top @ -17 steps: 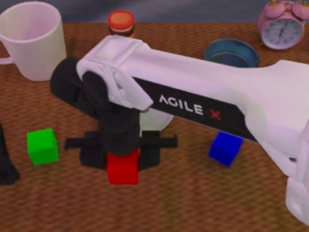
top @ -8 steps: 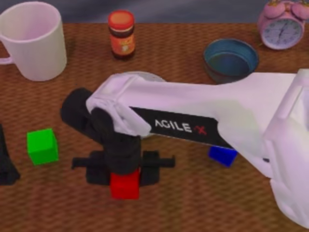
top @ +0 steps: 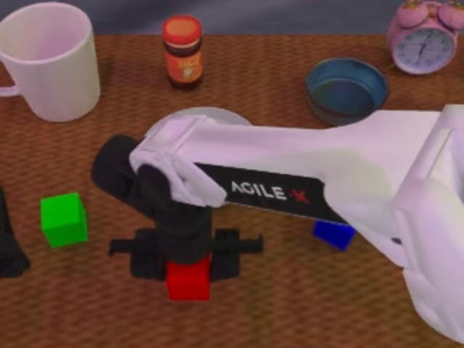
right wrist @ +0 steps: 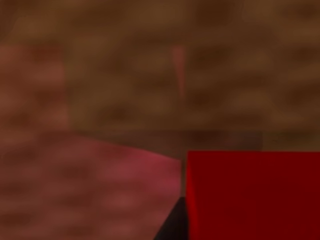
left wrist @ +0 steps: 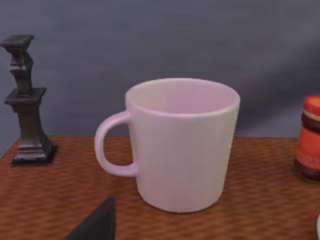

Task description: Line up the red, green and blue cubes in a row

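My right gripper (top: 187, 271) is shut on the red cube (top: 188, 284), low over the table's front middle. The right wrist view shows that red cube (right wrist: 252, 195) close up, with a dark finger (right wrist: 172, 227) against its side. The green cube (top: 64, 219) sits alone to the left of it. Over on the right, the blue cube (top: 333, 234) is mostly hidden under my right arm. My left gripper (top: 9, 246) stays parked at the left edge, and only one dark fingertip (left wrist: 95, 225) of it shows in the left wrist view.
At the back stand a white mug (top: 51, 61), a red-capped orange jar (top: 182, 51), a blue-grey bowl (top: 313, 81) and a pink alarm clock (top: 424, 36). A white plate (top: 196, 114) peeks from under the right arm. A dark candlestick (left wrist: 27, 100) stands beside the mug (left wrist: 180, 145).
My right arm has drawn back toward the table's front with the red cube, uncovering the jar. Over the last half second it has hardly moved.
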### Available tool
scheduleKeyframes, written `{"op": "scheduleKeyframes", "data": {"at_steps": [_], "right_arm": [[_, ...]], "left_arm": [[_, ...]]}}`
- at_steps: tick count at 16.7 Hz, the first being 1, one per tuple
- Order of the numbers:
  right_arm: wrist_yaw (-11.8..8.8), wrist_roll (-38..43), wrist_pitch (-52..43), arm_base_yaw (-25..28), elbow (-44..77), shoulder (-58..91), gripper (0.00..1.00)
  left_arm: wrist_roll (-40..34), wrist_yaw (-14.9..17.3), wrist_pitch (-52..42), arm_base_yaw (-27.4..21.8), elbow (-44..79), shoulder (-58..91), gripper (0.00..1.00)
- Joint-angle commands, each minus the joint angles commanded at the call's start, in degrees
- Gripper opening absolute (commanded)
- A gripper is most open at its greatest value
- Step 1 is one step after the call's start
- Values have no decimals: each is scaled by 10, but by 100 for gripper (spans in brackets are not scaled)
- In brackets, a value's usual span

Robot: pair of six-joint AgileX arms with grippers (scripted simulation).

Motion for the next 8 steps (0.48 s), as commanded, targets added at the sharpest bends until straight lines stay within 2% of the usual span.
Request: {"op": "scheduleKeyframes", "data": {"at_steps": [8], "right_arm": [[0,0,0,0,0,0,90]], "left_arm": [[0,0,0,0,0,0,100]]}}
